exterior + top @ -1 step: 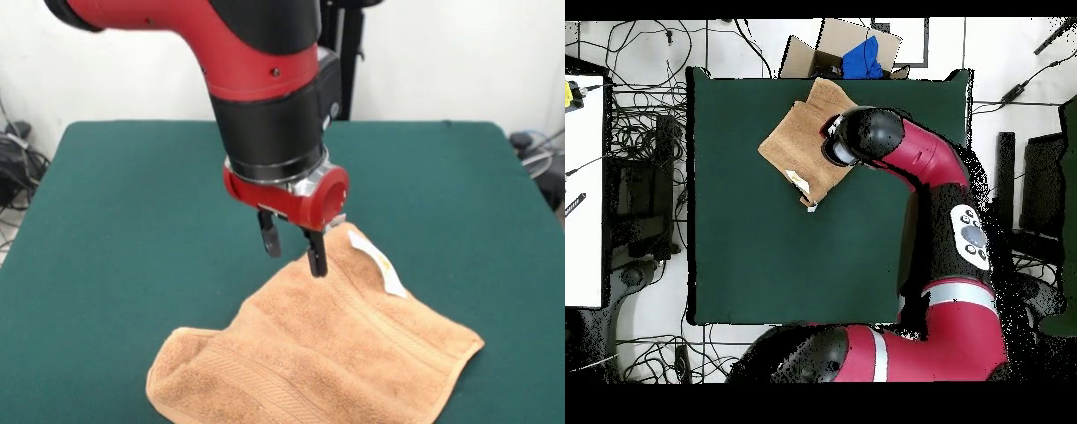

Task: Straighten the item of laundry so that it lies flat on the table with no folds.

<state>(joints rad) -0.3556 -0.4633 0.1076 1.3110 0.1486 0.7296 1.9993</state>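
Note:
The item of laundry (327,353) is a peach-orange towel lying near the front edge of the green table (115,203). Its near-left corner is rolled under into a thick fold, and a white tag (380,261) sticks out at the far right edge. My gripper (293,247) hangs well above the towel's left part. It is open, with nothing between its black fingers (316,253). In the overhead view the towel (795,140) lies at the table's (765,250) top edge, and the arm's wrist (860,135) covers the towel's right side and hides the gripper.
A cardboard box holding something blue (855,50) sits just beyond the table edge by the towel. Cables (650,140) lie on the floor around the table. A white bench (585,190) stands at the left.

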